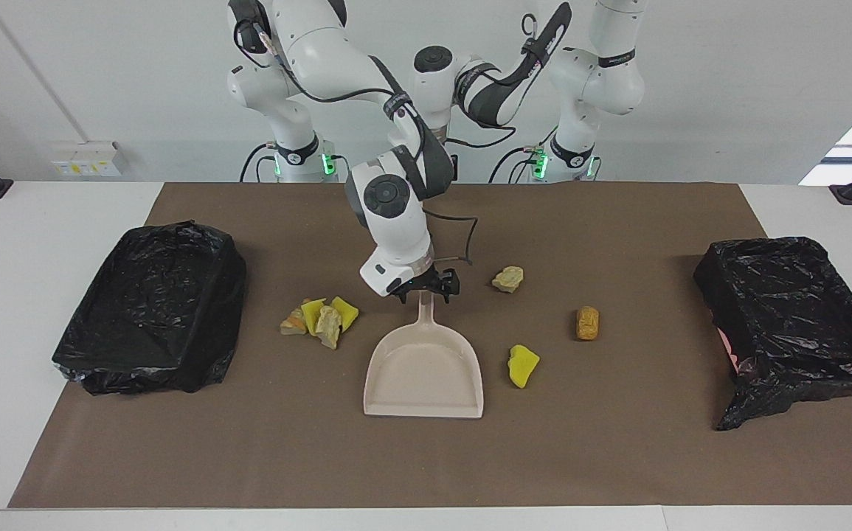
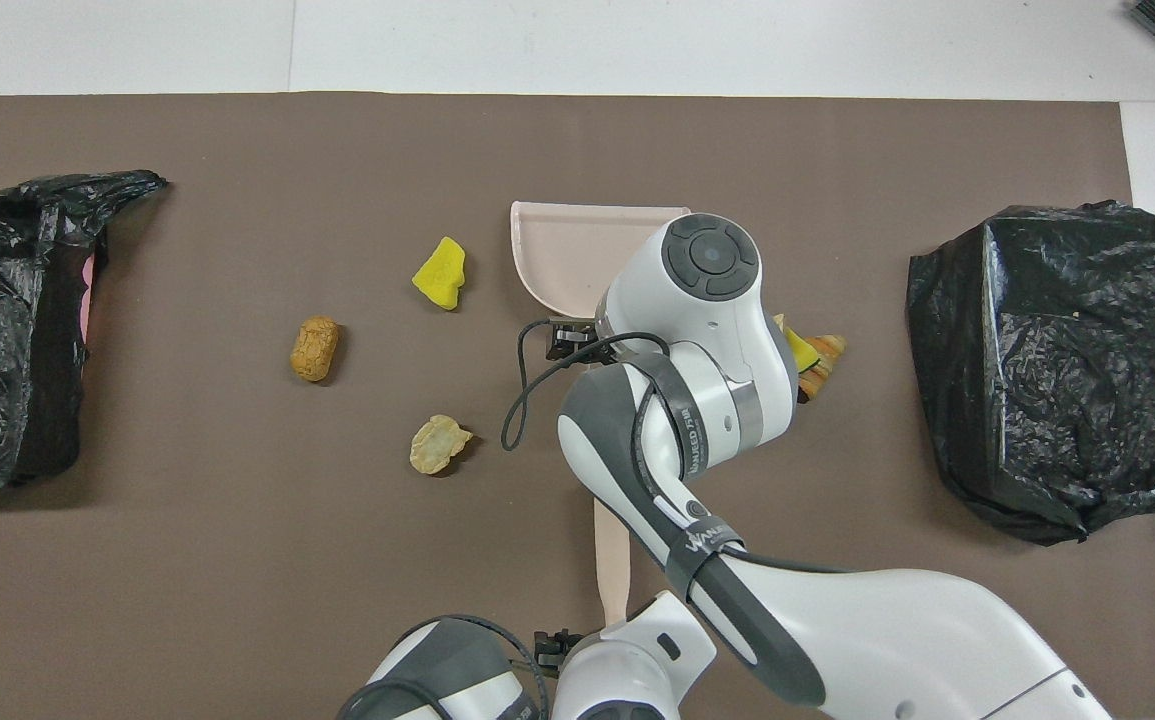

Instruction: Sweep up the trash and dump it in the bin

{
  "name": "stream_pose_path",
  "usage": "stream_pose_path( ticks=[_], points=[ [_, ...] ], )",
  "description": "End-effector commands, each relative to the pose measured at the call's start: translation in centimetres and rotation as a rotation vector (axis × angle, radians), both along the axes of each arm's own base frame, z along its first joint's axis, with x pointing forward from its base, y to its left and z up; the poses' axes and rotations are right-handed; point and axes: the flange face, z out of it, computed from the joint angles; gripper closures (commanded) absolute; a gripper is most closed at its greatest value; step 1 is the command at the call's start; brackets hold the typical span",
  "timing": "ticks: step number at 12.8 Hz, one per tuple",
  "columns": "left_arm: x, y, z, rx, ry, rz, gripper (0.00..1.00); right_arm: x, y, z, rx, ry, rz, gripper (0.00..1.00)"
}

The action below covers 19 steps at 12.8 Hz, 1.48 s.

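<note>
A beige dustpan (image 1: 426, 376) lies flat mid-mat, its handle toward the robots; it also shows in the overhead view (image 2: 562, 250). My right gripper (image 1: 426, 291) is low at the handle's end, fingers open on either side. A cluster of yellow, beige and orange-brown trash (image 1: 320, 319) lies beside the pan toward the right arm's end, mostly hidden in the overhead view (image 2: 817, 360). A beige chunk (image 1: 507, 279), a bread-like piece (image 1: 587, 323) and a yellow wedge (image 1: 523, 366) lie toward the left arm's end. My left gripper (image 2: 557, 640) is by a beige stick (image 2: 612, 560).
Two bins lined with black bags stand on the brown mat: one (image 1: 153, 306) at the right arm's end and one (image 1: 787, 317) at the left arm's end. The right arm hides the stick and the left gripper in the facing view.
</note>
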Motion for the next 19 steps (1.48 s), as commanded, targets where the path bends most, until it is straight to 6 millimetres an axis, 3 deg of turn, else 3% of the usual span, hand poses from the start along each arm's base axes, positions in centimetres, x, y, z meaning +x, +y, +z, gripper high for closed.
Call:
stream_pose_path(
  ticks=[1,5,8,11,13,14,16,19],
  points=[
    [0.2,-0.3,-1.3,-0.003,0.013,0.015,0.00,0.0,0.1,-0.2,0.000,0.003,0.012,0.98],
    [0.1,-0.6,-2.3,0.012,0.027,0.010,0.05,0.7,-0.8,0.2,-0.005,-0.005,0.014,1.00],
    [-0.1,-0.5,-3.4,0.030,0.041,0.012,0.14,1.2,-0.9,1.6,0.011,-0.069,0.194,1.00],
    [-1.1,-1.0,-3.5,0.027,0.055,-0.013,0.17,2.0,-4.7,4.4,0.015,-0.086,0.334,1.00],
    [-1.4,-1.1,-3.5,0.028,0.067,-0.007,0.54,2.0,-6.9,6.2,0.013,-0.081,0.436,1.00],
    [-1.5,-1.1,-3.4,0.031,0.069,-0.007,0.75,2.2,-9.0,7.2,0.016,-0.073,0.488,1.00],
    [-1.3,-1.2,-3.1,0.031,0.069,-0.004,1.00,2.2,-12.4,8.6,-0.017,-0.058,0.665,1.00],
    [0.7,-0.7,-0.4,0.044,0.079,0.017,1.00,2.3,-14.4,8.4,-0.082,-0.054,0.925,1.00]
  ],
)
